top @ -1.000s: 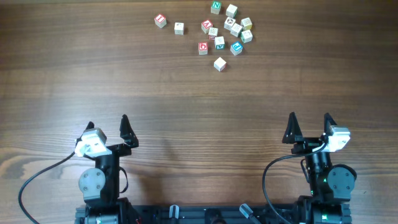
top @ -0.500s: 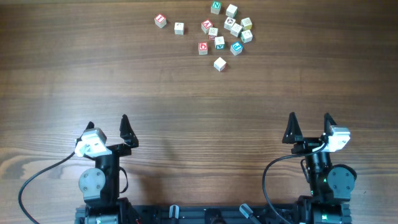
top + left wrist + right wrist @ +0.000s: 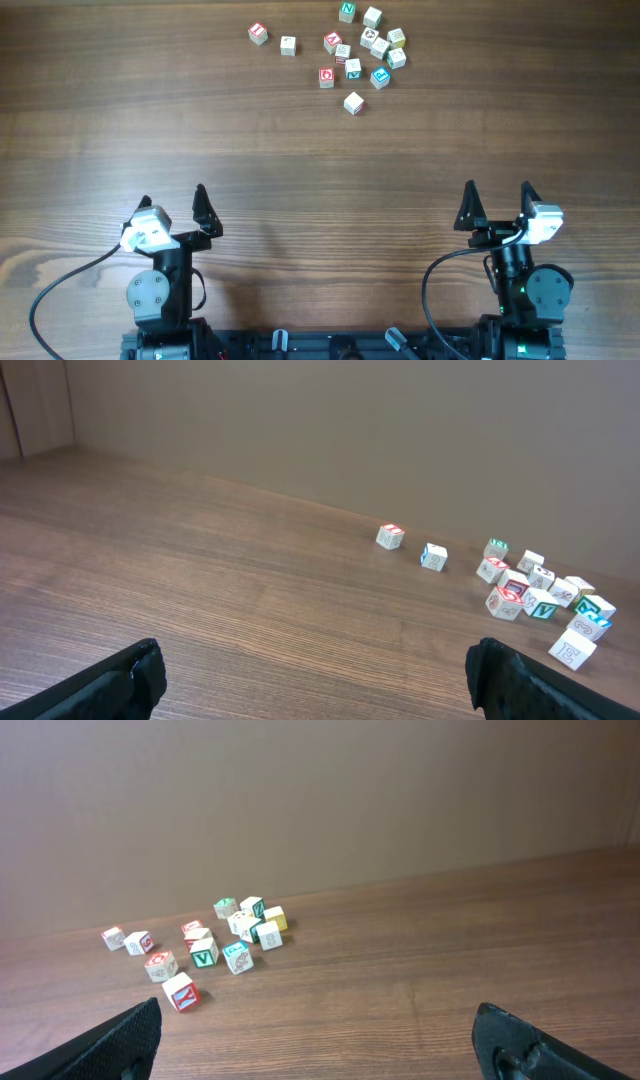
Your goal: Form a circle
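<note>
Fingers of left gripper (image 3: 173,197) spread wide, nothing held. Right gripper (image 3: 497,190) likewise wide, empty. Tips of both over wooden table (image 3: 320,150). Letter cubes (image 3: 378,46) well ahead, between the two grippers: loose cluster, not ring. Two strays off toward left side, one cube nearest fingers.

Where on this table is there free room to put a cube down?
Free: the wide table band between the cube cluster and the left end effector and right end effector. Crowded: the far middle, around that cluster.
</note>
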Robot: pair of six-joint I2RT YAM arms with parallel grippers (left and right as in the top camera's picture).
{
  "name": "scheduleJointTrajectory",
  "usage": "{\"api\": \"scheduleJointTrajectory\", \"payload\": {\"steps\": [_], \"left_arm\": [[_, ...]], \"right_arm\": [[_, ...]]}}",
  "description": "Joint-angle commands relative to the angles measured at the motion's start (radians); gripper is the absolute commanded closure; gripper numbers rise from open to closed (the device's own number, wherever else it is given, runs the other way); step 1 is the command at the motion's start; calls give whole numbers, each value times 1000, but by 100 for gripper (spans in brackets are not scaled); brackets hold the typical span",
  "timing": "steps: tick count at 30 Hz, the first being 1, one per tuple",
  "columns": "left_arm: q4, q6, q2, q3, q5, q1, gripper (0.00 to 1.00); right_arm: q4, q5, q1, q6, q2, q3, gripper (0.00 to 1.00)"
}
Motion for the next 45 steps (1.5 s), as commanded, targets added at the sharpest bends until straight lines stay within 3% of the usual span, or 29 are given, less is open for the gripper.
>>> {"api": "scheduleJointTrajectory", "payload": {"steps": [1,35,45], "left_arm": [[-3,23,-7,-5,16,8,0],[-2,15,-7,-5,24,8,0],[-40,7,-7,41,173,8,0]], "right_arm": [[6,8,0,-19,-8,-1,0],[6,8,0,-19,-8,-1,0],[6,8,0,-19,-8,-1,0]]}}
